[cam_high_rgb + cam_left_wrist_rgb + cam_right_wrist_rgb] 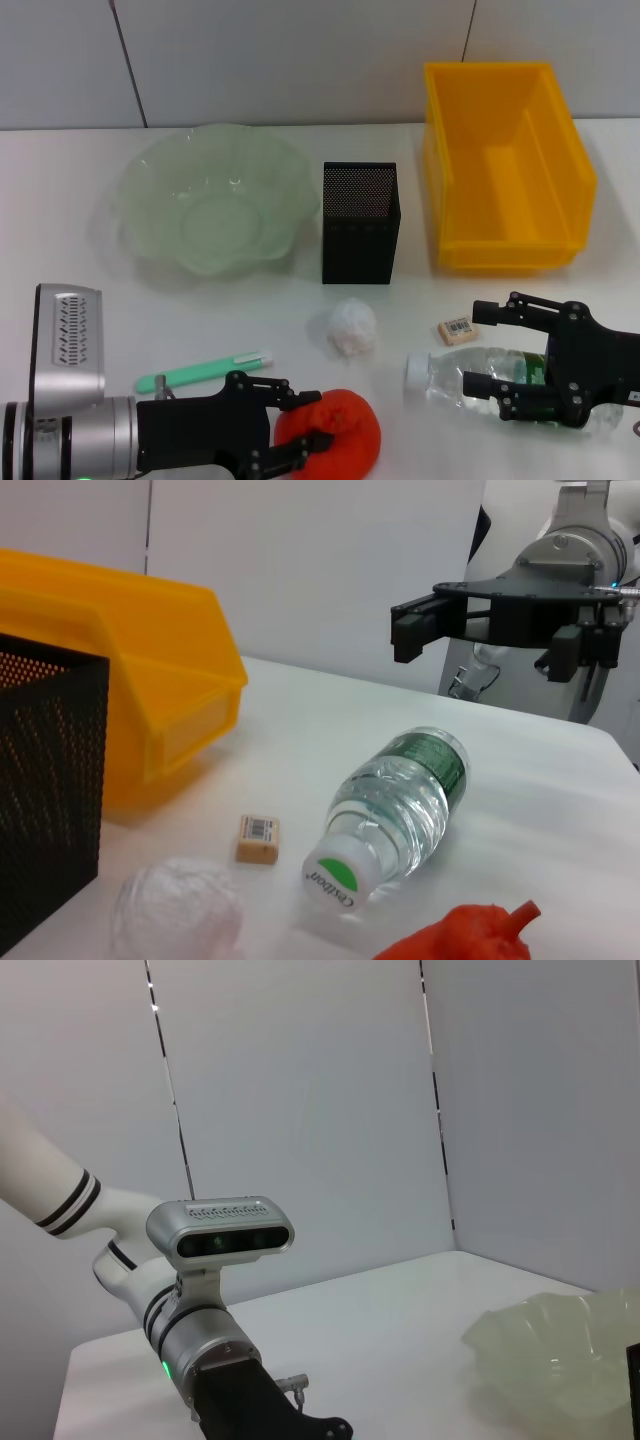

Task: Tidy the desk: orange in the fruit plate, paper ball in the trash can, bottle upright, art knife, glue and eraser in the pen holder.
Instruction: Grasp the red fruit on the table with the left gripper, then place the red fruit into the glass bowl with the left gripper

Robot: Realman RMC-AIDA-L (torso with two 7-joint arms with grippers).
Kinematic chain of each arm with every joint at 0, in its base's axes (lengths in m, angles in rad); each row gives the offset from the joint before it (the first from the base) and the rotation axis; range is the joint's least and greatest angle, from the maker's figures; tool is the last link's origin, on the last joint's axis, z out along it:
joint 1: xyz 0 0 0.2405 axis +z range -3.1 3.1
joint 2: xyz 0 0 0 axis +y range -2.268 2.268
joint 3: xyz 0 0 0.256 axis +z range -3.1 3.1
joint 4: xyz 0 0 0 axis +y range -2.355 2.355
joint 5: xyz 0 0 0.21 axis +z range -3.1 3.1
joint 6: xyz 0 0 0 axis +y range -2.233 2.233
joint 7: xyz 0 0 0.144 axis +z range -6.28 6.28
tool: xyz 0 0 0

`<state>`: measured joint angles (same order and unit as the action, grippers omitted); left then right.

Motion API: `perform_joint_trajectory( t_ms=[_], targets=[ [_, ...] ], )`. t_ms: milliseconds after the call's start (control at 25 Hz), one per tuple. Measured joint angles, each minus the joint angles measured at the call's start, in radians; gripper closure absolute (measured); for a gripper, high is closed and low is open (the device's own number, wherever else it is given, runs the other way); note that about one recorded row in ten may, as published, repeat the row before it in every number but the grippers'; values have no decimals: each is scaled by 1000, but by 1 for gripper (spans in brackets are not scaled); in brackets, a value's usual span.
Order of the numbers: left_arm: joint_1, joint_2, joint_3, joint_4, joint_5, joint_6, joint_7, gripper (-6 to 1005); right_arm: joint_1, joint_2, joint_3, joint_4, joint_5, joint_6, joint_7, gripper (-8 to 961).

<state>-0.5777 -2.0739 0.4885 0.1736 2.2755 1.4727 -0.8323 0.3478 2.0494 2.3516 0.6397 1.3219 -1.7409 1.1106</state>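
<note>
The orange [340, 432] lies at the table's front edge, with my left gripper [308, 420] closing and its fingers over the orange's left side; its top also shows in the left wrist view [462, 935]. A clear bottle [480, 378] [400, 805] lies on its side at front right. My right gripper [484, 348] [408, 632] hangs open above it, clear of the table. The white paper ball [350, 327], the eraser [456, 330] and the green art knife [205, 371] lie loose. The glue is out of view.
A pale green glass fruit plate [210, 205] [560, 1350] stands at back left. The black mesh pen holder [360, 222] [45, 780] stands in the middle. A yellow bin [505, 165] [150, 690] stands at back right, against the wall.
</note>
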Motion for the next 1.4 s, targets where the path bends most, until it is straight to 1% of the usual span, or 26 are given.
perform_joint_trajectory(
  t_ms=[280,400,480,560,680,800,960,1200,1280,1400],
  targets=[
    [0,0,-6,6,-6,24,2,621,-3,0,2,0,-3,1,0,159],
    [3,2,-16,63,-41,69,-23,692,-3,0,5,-1,-3,2,0,160],
    [16,6,-16,115,-97,115,-43,731,-5,0,6,-2,-4,2,0,161],
    [28,7,-16,149,-148,135,-48,762,-5,0,6,-2,-4,2,0,162],
    [53,8,-17,216,-287,135,-67,785,-5,1,6,-4,-4,2,0,163],
    [55,8,-18,237,-436,62,-90,808,-5,1,6,-5,-4,1,0,164],
    [31,7,-17,232,-563,-73,-107,843,-1,3,4,-5,-4,1,0,166],
    [-37,0,-13,211,-617,-265,-105,898,4,6,-1,-5,-4,1,0,168],
    [-61,1,-12,190,-621,-334,-101,904,5,7,-1,-4,-4,1,0,169],
    [-81,-1,-16,175,-631,-402,-96,912,6,8,-3,-3,-5,2,0,170]
  ],
)
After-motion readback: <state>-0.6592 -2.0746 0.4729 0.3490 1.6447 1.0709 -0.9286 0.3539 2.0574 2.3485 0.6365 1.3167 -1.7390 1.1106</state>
